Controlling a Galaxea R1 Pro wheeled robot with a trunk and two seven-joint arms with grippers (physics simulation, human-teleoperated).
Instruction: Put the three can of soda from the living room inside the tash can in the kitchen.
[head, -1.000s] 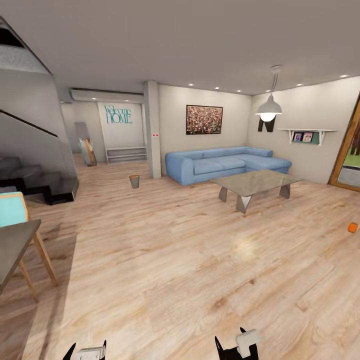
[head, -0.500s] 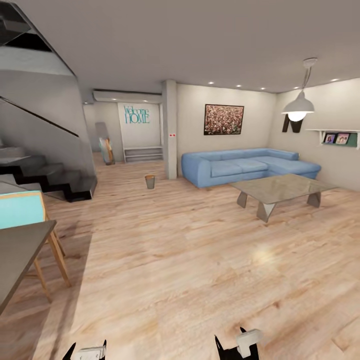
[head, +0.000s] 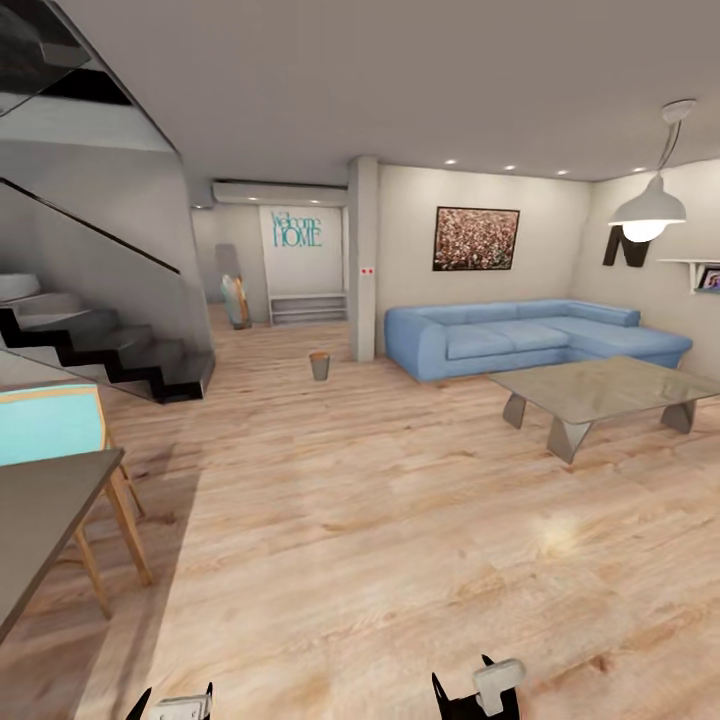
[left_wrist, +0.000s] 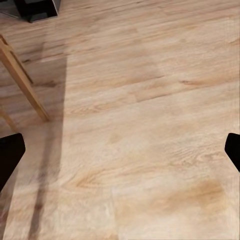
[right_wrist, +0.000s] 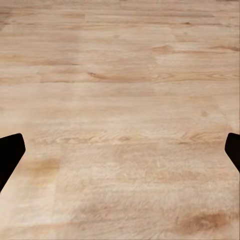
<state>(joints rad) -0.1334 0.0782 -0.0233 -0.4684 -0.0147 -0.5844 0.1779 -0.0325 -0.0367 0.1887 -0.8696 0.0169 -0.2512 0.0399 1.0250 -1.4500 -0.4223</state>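
Panning left has dropped the orange can from sight; both pincers, left (left_wrist: 120, 155) and right (right_wrist: 120, 150), gape wide, empty.

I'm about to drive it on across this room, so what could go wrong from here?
1. The dark table and the turquoise chair stand close on the robot's left; a tight turn could clip the wooden leg.
2. The small bin stands alone on open floor, easy to knock over.
3. The low glass coffee table might be hard to judge.
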